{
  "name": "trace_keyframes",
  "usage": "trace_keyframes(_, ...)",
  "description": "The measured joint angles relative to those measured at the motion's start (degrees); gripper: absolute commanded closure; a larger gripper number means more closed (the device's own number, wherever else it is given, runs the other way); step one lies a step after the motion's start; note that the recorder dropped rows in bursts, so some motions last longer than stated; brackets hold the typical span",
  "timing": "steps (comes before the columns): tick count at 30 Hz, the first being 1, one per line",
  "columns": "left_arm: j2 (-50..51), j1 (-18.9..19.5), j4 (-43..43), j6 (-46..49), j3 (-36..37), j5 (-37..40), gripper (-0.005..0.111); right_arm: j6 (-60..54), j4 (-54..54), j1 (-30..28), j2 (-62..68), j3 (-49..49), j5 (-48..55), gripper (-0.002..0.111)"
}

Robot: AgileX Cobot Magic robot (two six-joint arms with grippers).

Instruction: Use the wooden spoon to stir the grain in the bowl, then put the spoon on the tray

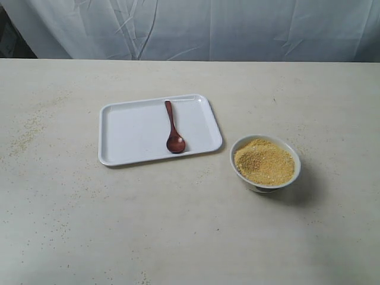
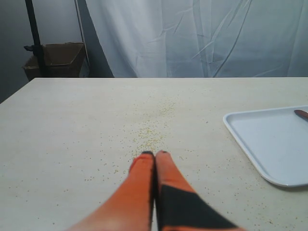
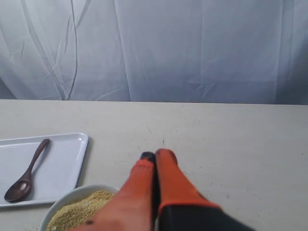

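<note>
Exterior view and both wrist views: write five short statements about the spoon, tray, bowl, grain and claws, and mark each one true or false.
1. The dark reddish-brown wooden spoon lies on the flat white rectangular tray. True.
2. The small round white bowl stands on the tray. False: it stands on the pale tabletop beside the tray, apart from it.
3. The golden-yellow grain is heaped in the bowl. True.
4. The left claw is shut on the spoon. False: it is shut on nothing, over the tabletop.
5. The right claw is shut and holds nothing. True.
</note>
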Motion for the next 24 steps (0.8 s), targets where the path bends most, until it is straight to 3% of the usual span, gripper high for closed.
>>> trace_keyframes(17, 0.0, 0.0, 0.0, 0.0, 0.0, 0.0, 0.107, 0.0, 1.1, -0.2, -11.8, 1.9, 6.2, 0.109)
trace_keyframes(24, 0.0, 0.0, 0.0, 0.0, 0.0, 0.0, 0.107, 0.0, 1.2, -5.8, -18.6, 3.8, 6.2, 0.109)
